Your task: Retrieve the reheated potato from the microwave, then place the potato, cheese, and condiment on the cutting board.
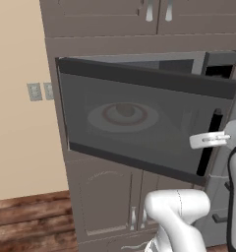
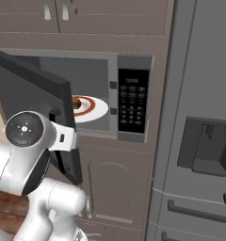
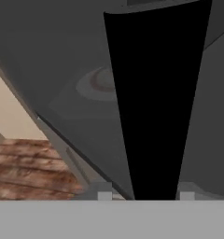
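While the claw [image 3: 145, 195] straddles the microwave door's black handle [image 3: 156, 102], fingers pressed against its sides as far as I can judge, the door [image 1: 139, 123] stands about half open from the microwave [image 2: 93, 94]. I see the potato [image 2: 77, 102] on the white red-ringed plate [image 2: 93, 110] inside the microwave, left of its keypad panel [image 2: 133, 100]. In my judgement, the main risk is the handle slipping free mid-swing, leaving the door only partly open. A later reach toward the potato could then strike the door edge or drag the plate outward.
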